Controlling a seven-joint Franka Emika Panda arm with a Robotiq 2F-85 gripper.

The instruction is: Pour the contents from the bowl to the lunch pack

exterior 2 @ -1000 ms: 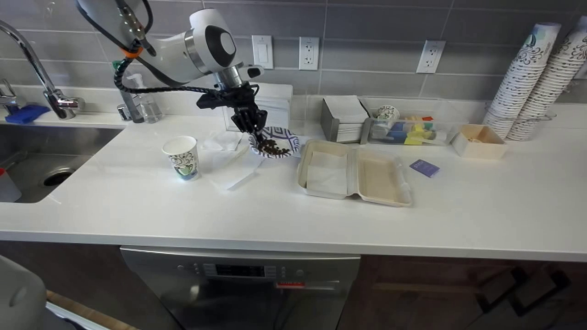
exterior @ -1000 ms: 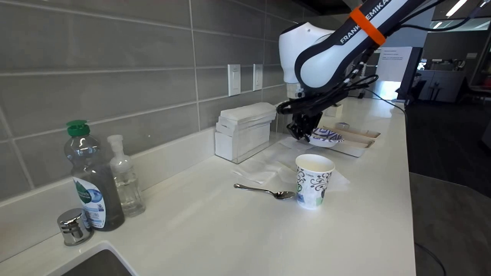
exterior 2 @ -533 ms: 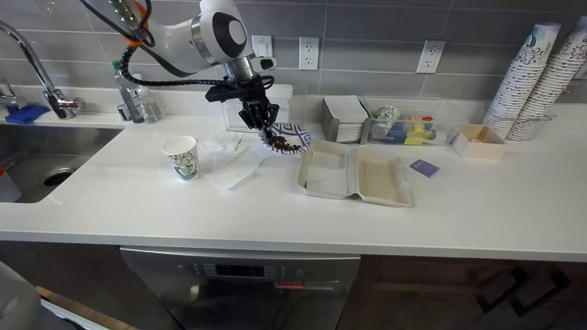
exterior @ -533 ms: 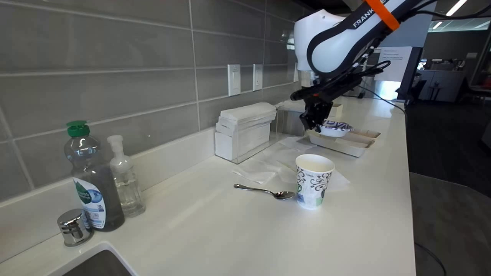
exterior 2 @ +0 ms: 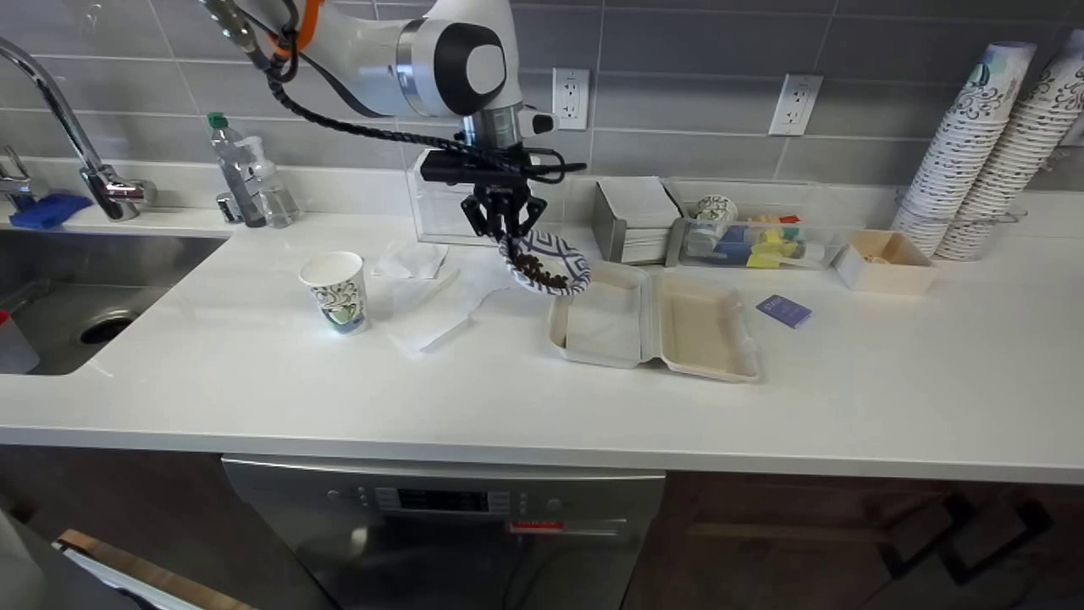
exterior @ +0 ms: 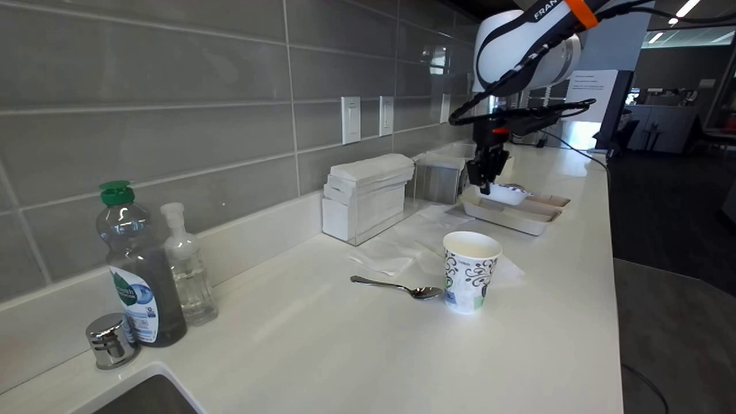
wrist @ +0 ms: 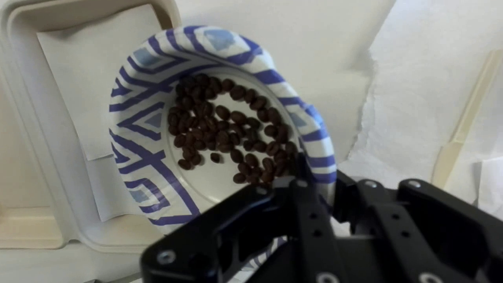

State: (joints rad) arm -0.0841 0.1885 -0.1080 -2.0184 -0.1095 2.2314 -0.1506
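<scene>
Gripper above tabletop; jaws clenched across wall of bowl; bowl off tabletop, tilted, dark brown beans lying inside; just beyond, lunch pack unfolded on tabletop, white paper in half nearer bowl; bowl overlaps that half's edge in every view, touching or apart cannot be told; torn paper on bowl's other side; farther off, paper cup upright, spoon just beside it in an exterior view; farthest, stacked cups near tiled wall.
</scene>
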